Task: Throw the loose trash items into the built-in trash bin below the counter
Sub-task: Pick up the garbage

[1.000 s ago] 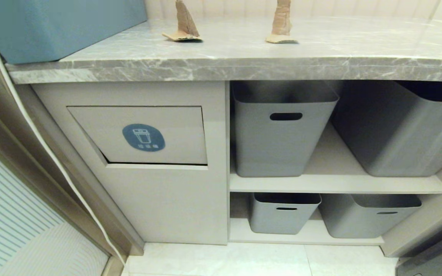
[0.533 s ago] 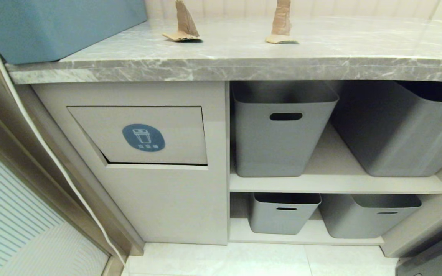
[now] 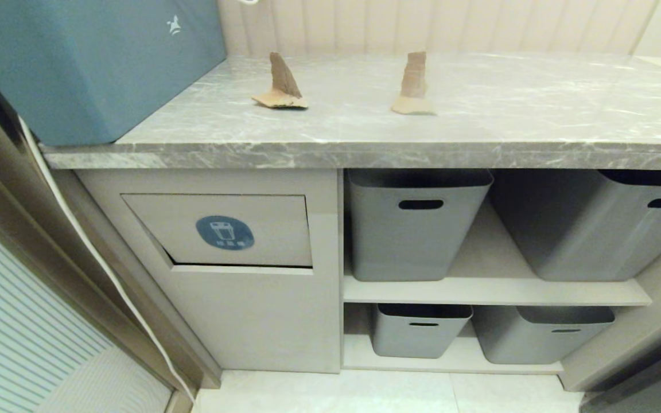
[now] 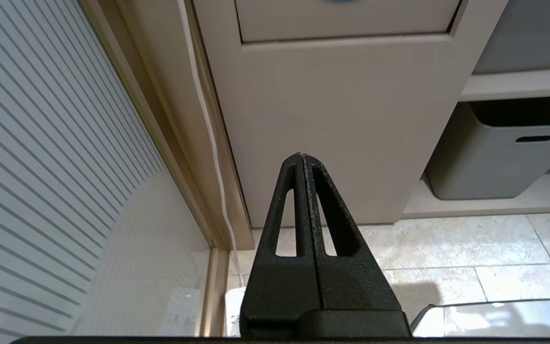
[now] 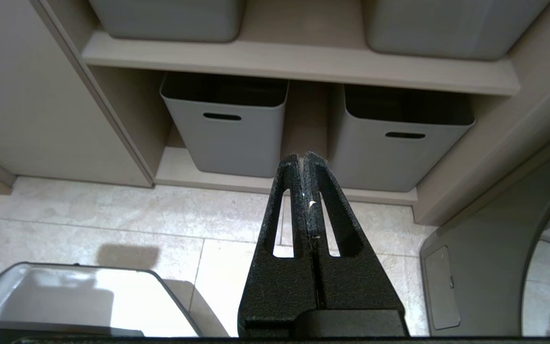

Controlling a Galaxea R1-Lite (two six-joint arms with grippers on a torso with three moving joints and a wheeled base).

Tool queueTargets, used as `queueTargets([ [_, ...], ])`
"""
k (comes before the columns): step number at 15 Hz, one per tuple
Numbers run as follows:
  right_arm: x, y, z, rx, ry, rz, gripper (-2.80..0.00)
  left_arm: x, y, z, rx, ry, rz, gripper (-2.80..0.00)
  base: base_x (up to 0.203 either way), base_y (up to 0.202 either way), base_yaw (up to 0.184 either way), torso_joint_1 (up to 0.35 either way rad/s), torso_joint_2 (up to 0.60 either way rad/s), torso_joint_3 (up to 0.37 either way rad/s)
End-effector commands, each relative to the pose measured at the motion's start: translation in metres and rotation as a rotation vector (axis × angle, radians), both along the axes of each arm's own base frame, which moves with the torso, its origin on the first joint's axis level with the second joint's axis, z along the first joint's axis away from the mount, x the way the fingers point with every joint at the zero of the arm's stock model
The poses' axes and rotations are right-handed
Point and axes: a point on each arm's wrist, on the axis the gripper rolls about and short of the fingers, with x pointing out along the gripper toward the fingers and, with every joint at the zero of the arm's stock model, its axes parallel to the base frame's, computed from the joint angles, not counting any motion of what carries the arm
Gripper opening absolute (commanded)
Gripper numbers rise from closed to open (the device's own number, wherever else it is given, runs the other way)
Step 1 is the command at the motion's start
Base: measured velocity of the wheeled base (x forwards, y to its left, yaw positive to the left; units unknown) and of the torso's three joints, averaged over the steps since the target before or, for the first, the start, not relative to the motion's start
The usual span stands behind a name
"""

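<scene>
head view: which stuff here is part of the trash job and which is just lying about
Part of the job:
- left cardboard scrap, on the counter
- right cardboard scrap, same counter
- trash bin flap, below the counter

Just lying about:
- blue box
- grey storage tubs
- white cable

Glossy veined stone counter (image 3: 479,115); matt, probably plastic tubs (image 3: 416,229); crumpled cardboard scraps (image 3: 282,86).

A blue oval sticker (image 3: 225,232) with a white bin icon marks the flap (image 3: 261,213).
</scene>
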Motion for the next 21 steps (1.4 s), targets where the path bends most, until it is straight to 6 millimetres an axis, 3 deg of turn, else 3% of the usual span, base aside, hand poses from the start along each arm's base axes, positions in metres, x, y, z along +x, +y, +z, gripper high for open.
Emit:
queueTargets([
  [1, 0.0001, 0.0, -0.0001, -0.001, 0.003, 0.002, -2.8, -0.0001, 0.0, 0.0003, 0.0, -0.001, 0.0, -2.8, 0.0, 0.0, 0.0, 0.178, -0.48, -0.3],
  [21, 0.0002, -0.0004, -0.0002, 0.006, 0.001, -0.016, -2.8, 0.0, 0.0004, 0.0003, -0.054, -0.002, 0.02, -2.8, 0.0, 0.0, 0.0, 0.219, -0.5, -0.286],
])
